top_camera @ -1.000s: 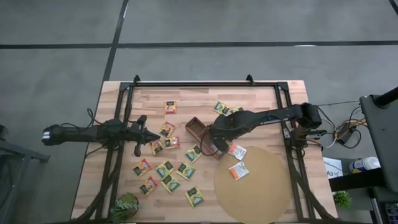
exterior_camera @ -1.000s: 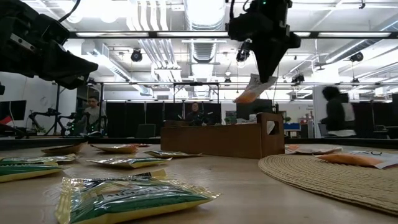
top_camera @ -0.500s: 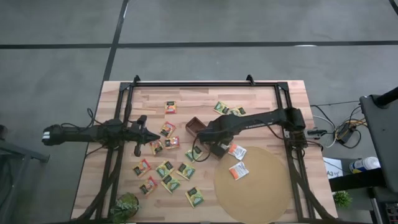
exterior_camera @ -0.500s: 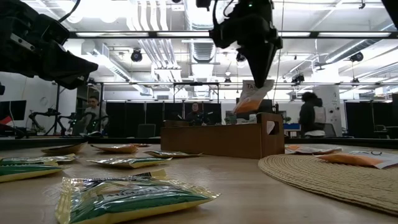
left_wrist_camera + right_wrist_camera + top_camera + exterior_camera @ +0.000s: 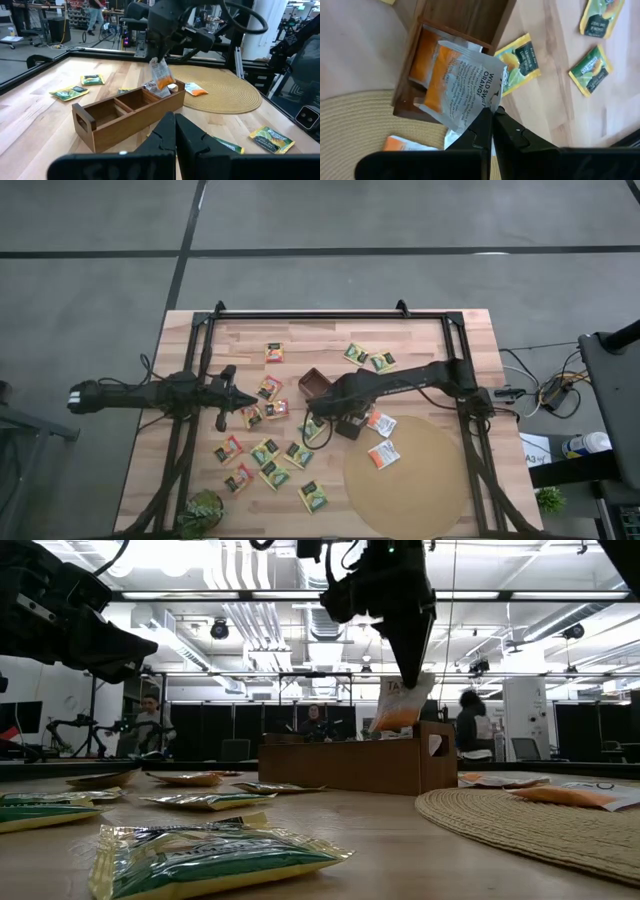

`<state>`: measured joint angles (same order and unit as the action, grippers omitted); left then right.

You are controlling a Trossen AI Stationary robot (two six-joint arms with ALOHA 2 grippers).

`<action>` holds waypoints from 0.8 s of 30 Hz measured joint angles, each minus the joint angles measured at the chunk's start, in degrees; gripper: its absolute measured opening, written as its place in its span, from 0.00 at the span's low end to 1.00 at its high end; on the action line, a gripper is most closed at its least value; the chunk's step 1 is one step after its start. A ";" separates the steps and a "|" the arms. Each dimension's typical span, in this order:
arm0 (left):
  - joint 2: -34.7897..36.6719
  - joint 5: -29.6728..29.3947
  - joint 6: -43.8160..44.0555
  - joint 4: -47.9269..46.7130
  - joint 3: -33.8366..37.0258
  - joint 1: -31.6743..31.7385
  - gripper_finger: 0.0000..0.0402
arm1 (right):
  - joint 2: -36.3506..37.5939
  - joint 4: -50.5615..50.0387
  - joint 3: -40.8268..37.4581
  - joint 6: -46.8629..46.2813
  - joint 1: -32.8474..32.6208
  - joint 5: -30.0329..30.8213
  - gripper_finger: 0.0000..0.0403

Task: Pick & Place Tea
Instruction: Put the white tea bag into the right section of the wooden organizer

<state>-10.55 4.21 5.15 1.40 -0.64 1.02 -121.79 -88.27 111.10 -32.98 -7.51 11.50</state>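
Observation:
My right gripper (image 5: pixel 414 662) is shut on a white-and-orange tea sachet (image 5: pixel 400 705), just above the near end of the brown wooden box (image 5: pixel 350 765). In the right wrist view the sachet (image 5: pixel 460 80) hangs over an end compartment that holds another orange sachet (image 5: pixel 420 55). Several green-yellow and orange-red sachets (image 5: pixel 268 452) lie flat on the table left of the box (image 5: pixel 313 382). My left gripper (image 5: pixel 238 398) is shut and empty, clear of the table at its left. My right gripper pinches the sachet's upper corner (image 5: pixel 488 102) between its two fingers. The fingers come from above, pointing down. The sachet hangs below them, tilted, lifted clear, with its orange lower end (image 5: pixel 392 720) just over the box's rim.
A big round tan mat (image 5: pixel 410 480) lies at the near right, with one white-orange sachet (image 5: pixel 383 453) on it and another (image 5: pixel 380 422) at its edge. Two sachets (image 5: pixel 368 357) lie beyond the box. A small plant (image 5: pixel 203 510) stands at the near left corner.
My right gripper has moved toward the table's near edge and a little down with the sachet, from beside the box's end to over it. The sachet has swung more upright and hangs lower, close over the box.

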 joint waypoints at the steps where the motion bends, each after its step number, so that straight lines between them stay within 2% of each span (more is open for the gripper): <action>1: 0.00 -0.01 0.00 0.00 0.00 0.00 0.00 | -0.01 -0.02 -0.22 -0.01 -0.02 0.00 0.02; 18: 0.00 0.00 0.00 0.01 -0.01 0.00 0.00 | 0.01 1.74 -1.72 -1.32 0.02 0.61 0.03; 24: 0.00 -0.01 -0.01 0.01 0.00 -0.01 0.00 | 0.01 1.74 -1.80 -1.56 0.28 -1.07 0.12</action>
<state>-10.55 4.21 5.15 1.41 -0.65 1.02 -121.78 -86.53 109.30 -34.54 -7.22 10.42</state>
